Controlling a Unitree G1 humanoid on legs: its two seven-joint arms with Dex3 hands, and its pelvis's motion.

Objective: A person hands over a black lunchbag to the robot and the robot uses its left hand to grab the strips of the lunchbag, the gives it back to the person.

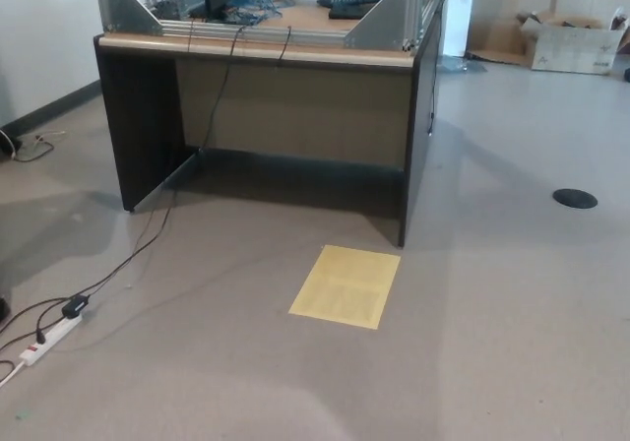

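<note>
No robot hand shows in the head view, left or right, so whether the fingers are spread or pressed together cannot be told, and the black lunchbag does not show either. Nearest the camera is grey floor point(512, 362), and on it lies a yellow sheet point(346, 285), flat, just in front of the counter point(295, 106). The counter stands beyond it, dark side panels, a tan back panel, a light top edge. On top sits a metal frame point(389, 18) with tangled blue wires point(254, 8) inside and a keyboard point(354, 3) behind. Black cables point(148, 239) run from the counter down across the floor to a white power strip point(49, 338) at lower left. Far right, a black round disc point(575, 198) on the floor, and a cardboard box point(576, 42) by the wall.
</note>
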